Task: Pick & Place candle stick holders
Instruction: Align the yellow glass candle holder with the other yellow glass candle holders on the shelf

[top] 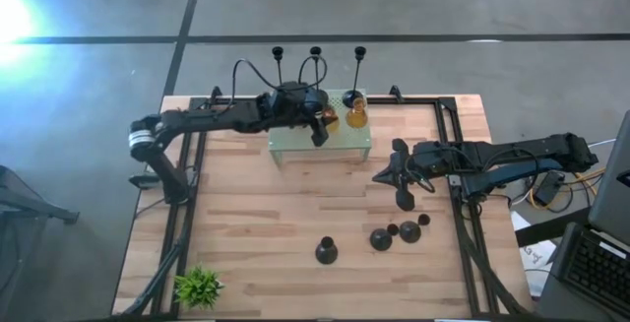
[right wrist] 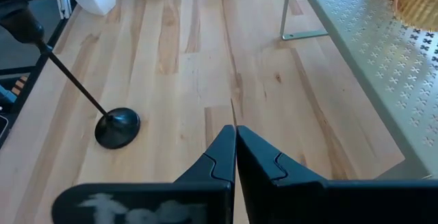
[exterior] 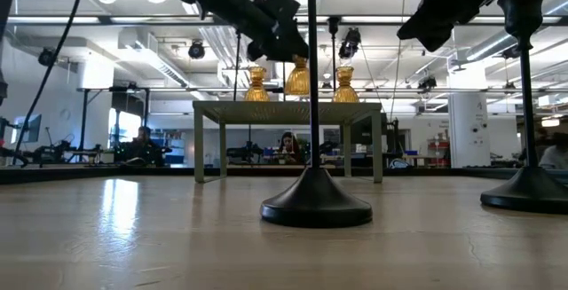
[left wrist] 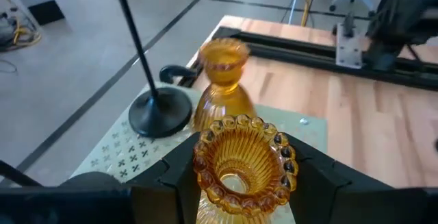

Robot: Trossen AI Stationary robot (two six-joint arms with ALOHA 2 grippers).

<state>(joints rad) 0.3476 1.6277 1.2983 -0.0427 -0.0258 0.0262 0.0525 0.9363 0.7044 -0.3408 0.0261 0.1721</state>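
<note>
Pale wood planks make up the worktop (top: 295,214), with a grey floor around it and a bright open hall beyond.

We see the amber glass holder (left wrist: 241,166) between the fingers of the left gripper (top: 320,123), jaws fairly wide around its ribbed body, over the green stand (top: 325,147) near the worktop's far edge. We cannot tell whether its base is already resting on the stand. More amber holders (top: 355,113) stand on the stand top just beside it; the low view shows three amber shapes in a row up there.

We judge this to be the placing step. Set it down level and clear of its neighbours, open only once the base sits flat, then lift straight up so a finger does not catch the beaded rim.

Glass is ribbed, bulbous, with a beaded rim; likely slick and heavy for its size. Stand is mint metal with small cross-shaped holes and thin legs. A thin black stem holder (left wrist: 159,111) on a round base stands on the stand.

Right gripper (top: 404,169) is shut and empty above the worktop's right side. Black holders (top: 397,233) sit near the near edge, a leafy plant (top: 199,285) at the near left corner.
</note>
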